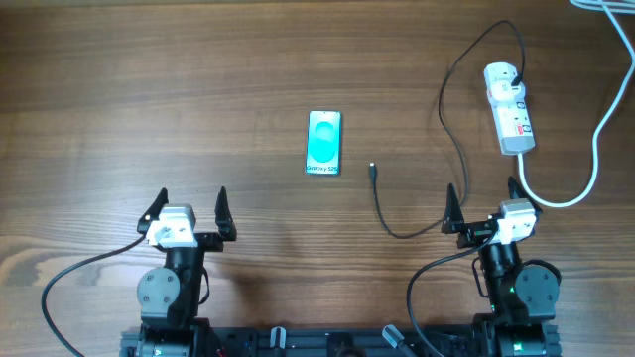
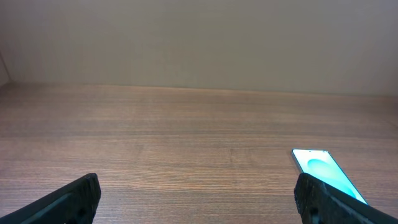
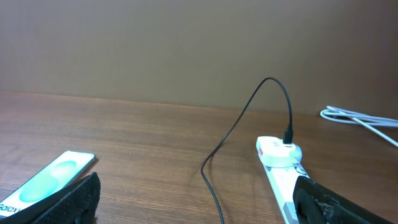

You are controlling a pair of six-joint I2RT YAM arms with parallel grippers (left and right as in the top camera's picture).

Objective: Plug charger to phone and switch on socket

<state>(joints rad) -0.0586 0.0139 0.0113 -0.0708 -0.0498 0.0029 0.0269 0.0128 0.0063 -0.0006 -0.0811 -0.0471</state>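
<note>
The phone (image 1: 323, 143) lies flat mid-table with a cyan screen; it also shows in the left wrist view (image 2: 323, 171) and the right wrist view (image 3: 50, 177). The charger cable (image 1: 451, 119) runs from a white adapter on the socket (image 1: 509, 109) in a loop to its plug tip (image 1: 372, 171), right of the phone; the cable (image 3: 214, 168) and socket (image 3: 280, 163) show in the right wrist view. My left gripper (image 1: 189, 213) is open and empty, near the front left. My right gripper (image 1: 483, 203) is open and empty, just in front of the socket.
A thick white lead (image 1: 595, 149) curves from the socket's near end up to the back right corner; it shows in the right wrist view (image 3: 360, 118). A plain wall stands behind the wooden table (image 1: 149, 99).
</note>
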